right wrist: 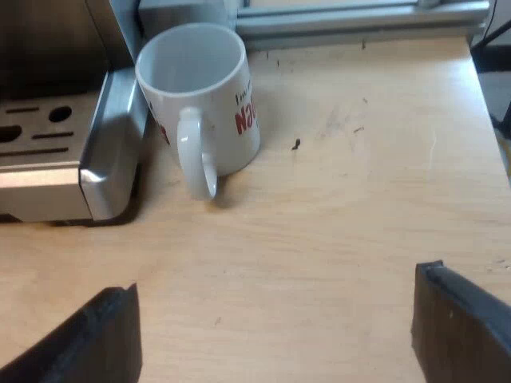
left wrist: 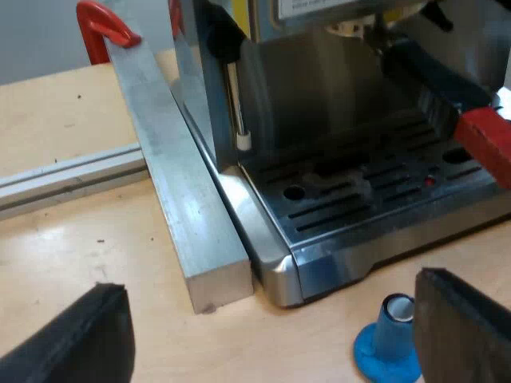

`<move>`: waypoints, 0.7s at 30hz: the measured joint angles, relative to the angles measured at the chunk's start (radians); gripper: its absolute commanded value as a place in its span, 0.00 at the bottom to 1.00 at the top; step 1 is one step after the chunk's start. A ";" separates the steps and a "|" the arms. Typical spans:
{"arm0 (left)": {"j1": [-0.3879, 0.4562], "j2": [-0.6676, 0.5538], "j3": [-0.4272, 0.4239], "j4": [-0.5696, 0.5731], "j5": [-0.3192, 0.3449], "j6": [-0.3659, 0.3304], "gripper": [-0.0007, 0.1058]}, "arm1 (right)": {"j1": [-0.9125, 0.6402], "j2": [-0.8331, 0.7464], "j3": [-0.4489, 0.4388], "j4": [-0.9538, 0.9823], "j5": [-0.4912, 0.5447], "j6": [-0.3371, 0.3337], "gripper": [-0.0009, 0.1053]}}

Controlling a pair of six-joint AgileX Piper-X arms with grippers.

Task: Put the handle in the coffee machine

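Observation:
The espresso machine (left wrist: 335, 104) stands on a wooden table, its slotted drip tray (left wrist: 375, 191) facing me. The holder's dark handle (left wrist: 435, 84) sticks out from the machine's front above the tray and ends in red (left wrist: 485, 140). My left gripper (left wrist: 271, 335) hovers low over the table before the tray's corner, open, nothing between its fingers. A blue tamper (left wrist: 389, 343) stands on the table close to one finger (left wrist: 463, 335). My right gripper (right wrist: 275, 335) is open over bare wood, a short way from a white mug (right wrist: 204, 100) with red lettering.
A metal bar (left wrist: 172, 175) lies against the machine's side, with a red clamp (left wrist: 104, 28) at its far end. A metal rail (left wrist: 64, 175) runs across the table. The mug stands beside the drip tray's corner (right wrist: 104, 171). Another rail (right wrist: 359, 20) borders the table beyond the mug.

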 measured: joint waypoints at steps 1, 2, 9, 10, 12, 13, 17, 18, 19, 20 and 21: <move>0.000 0.000 0.005 -0.002 0.000 0.000 0.69 | 0.000 0.000 0.010 -0.004 0.000 0.000 0.68; 0.000 0.000 0.008 -0.001 0.000 0.000 0.69 | 0.000 0.000 0.014 -0.010 0.000 0.000 0.68; 0.000 0.000 0.041 -0.001 0.000 0.000 0.69 | 0.000 0.000 0.073 -0.053 0.000 0.000 0.68; 0.000 0.000 0.041 -0.001 0.000 0.000 0.69 | 0.000 0.000 0.080 -0.055 0.000 0.000 0.68; 0.000 0.000 0.041 -0.001 0.000 0.000 0.69 | 0.000 0.000 0.096 -0.060 0.000 0.000 0.68; 0.000 0.000 0.041 -0.001 0.000 0.000 0.69 | 0.000 0.000 0.107 -0.060 0.000 0.000 0.68; 0.000 0.000 0.041 -0.001 0.000 0.000 0.69 | 0.000 0.000 0.130 -0.068 0.000 0.004 0.68; 0.000 0.000 0.041 -0.001 0.000 0.000 0.69 | 0.000 0.000 0.131 -0.069 0.000 0.007 0.68; 0.000 0.000 0.041 -0.001 0.000 0.000 0.69 | 0.000 0.000 0.131 -0.069 0.000 0.008 0.68; 0.000 0.000 0.041 -0.001 0.000 0.000 0.69 | 0.000 0.000 0.131 -0.071 0.000 0.008 0.68; 0.000 0.000 0.041 -0.001 0.000 0.000 0.69 | 0.000 0.000 0.131 -0.072 0.000 0.010 0.68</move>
